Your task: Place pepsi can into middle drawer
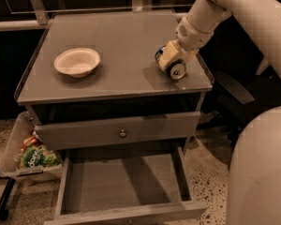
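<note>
The pepsi can [175, 68], blue with a silver top facing the camera, lies tilted on its side near the right front corner of the cabinet top [122, 46]. My gripper [171, 58] reaches in from the upper right and is shut on the can, its cream fingers [166, 54] around the can's body. The middle drawer [124, 184] is pulled open below, a wide shallow grey box with a bare floor and a pale front rim [126, 213].
A round cream bowl [77, 61] sits on the left of the cabinet top. A shut drawer face with a small metal knob [122, 133] is above the open drawer. A clear bin with snack bags [30, 156] stands at the left. My white body [262, 172] fills the lower right.
</note>
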